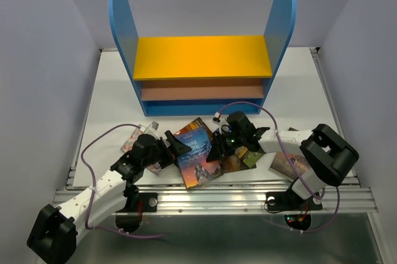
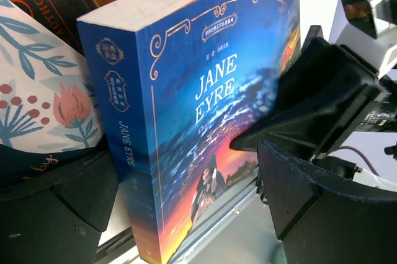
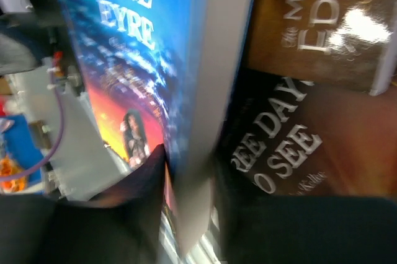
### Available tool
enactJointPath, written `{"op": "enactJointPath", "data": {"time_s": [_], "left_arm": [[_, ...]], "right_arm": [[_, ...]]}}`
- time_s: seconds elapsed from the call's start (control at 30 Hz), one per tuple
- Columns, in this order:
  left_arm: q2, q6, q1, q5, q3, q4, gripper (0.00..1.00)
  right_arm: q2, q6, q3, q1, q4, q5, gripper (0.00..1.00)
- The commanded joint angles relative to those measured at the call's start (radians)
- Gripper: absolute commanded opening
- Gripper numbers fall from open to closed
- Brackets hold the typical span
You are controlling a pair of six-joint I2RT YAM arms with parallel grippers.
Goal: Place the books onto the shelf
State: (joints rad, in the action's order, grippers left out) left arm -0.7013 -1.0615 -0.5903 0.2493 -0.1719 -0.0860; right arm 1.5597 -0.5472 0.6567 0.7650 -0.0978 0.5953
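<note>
Blue paperback with gold scrollwork, Jane Eyre (image 2: 205,109) is tilted up, cover to the front, near the front edge of the worktop (image 1: 111,103), between the two arms. Its cover fades from deep blue at the top to orange at the bottom, with a small dark figure low down. The title is in white on the front and again down the spine. The right fingers (image 3: 146,180) pinch its pale page edge, one on the picture cover and one on the other side, though that wrist view is blurred. The left fingers (image 2: 62,208) are spread wide at the spine end, one on each side, and the cover-side one stands clear of the book.

Just beyond it a brown cover reads Three Days to See (image 3: 279,146), and a floral cover (image 2: 37,109) sits beside the spine. Another book (image 1: 286,163) lies by the right arm, and one more (image 1: 131,142) by the left.

Farther back stands the shelf (image 1: 124,35), with round-topped blue side panels, a yellow top board, a brown lower board and a blue base. The other books all lie on the worktop in front of it.
</note>
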Motion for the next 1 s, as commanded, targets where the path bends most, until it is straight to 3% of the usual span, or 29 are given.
{"op": "enactJointPath", "data": {"time_s": [0.0,0.03,0.07,0.37,0.5,0.87,0.97], "left_arm": [[-0.009,-0.014,-0.016,0.002,0.005,-0.084,0.99],[-0.009,-0.012,-0.014,0.002,0.005,-0.086,0.99],[-0.007,-0.008,-0.016,0.004,0.002,-0.089,0.99],[0.095,0.031,-0.019,0.080,0.008,-0.152,0.99],[0.134,0.040,-0.023,0.143,0.015,-0.257,0.99],[0.171,0.077,-0.034,0.197,-0.028,-0.308,0.98],[0.194,0.071,-0.034,0.215,-0.037,-0.322,0.85]], "right_arm": [[-0.004,0.006,-0.002,0.016,-0.106,0.106,0.20],[-0.007,0.003,-0.002,0.016,-0.109,0.107,0.05],[-0.012,0.000,-0.003,0.016,-0.114,0.106,0.01],[-0.180,-0.114,-0.020,-0.006,-0.186,0.090,0.01],[-0.227,-0.232,-0.023,-0.015,-0.287,0.116,0.01],[-0.317,-0.395,0.001,-0.026,-0.468,0.150,0.01],[-0.317,-0.389,0.017,-0.044,-0.453,0.155,0.01]]}}
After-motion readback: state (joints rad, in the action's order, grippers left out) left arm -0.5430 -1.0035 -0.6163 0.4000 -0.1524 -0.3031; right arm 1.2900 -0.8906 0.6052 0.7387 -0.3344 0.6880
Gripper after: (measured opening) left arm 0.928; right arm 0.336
